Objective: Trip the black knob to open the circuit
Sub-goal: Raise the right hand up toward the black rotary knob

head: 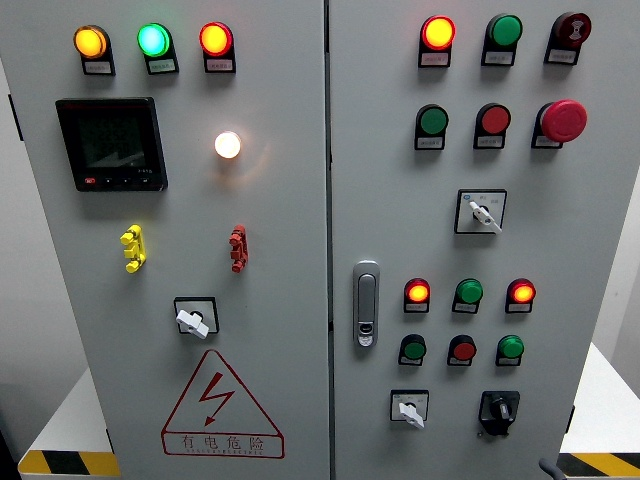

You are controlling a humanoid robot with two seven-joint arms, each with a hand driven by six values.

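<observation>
I see the black knob (499,409) low on the right door (600,220), just right of a white switch (409,408) and below a row of three small buttons. Its pointer seems tilted off vertical, though it's too dark to be sure. Only a fingertip of one hand shows, so I cannot tell their state. The door handle (367,303) sits left of them.

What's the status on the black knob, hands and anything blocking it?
Only a fingertip of one robot hand in view. Black knob at lower right of right panel, untouched. Nothing in front of it.
</observation>
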